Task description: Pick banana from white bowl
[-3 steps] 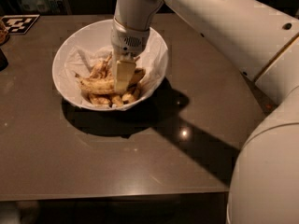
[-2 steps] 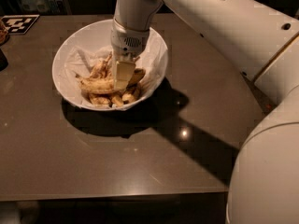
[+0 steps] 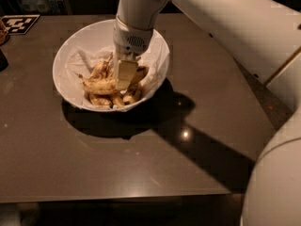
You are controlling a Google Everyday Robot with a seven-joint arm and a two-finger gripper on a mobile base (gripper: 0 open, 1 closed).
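Observation:
The white bowl [image 3: 62, 59] stands on the dark table at the upper left, lined with crumpled white paper. Several overripe bananas lie in it. The banana [image 3: 99, 85], the longest one, yellow with brown speckles, lies across the middle of the bowl. My gripper [image 3: 124, 75] reaches straight down into the bowl from above. Its tip is at the middle of the banana and covers that part. The smaller, browner bananas [image 3: 126, 97] lie in front of it and beside it.
A black-and-white marker tag [image 3: 19, 22] lies at the table's far left corner, with a dark object [image 3: 2, 60] at the left edge. My white arm [image 3: 225, 27] crosses the upper right. The table's front edge [image 3: 117, 197] runs along the bottom.

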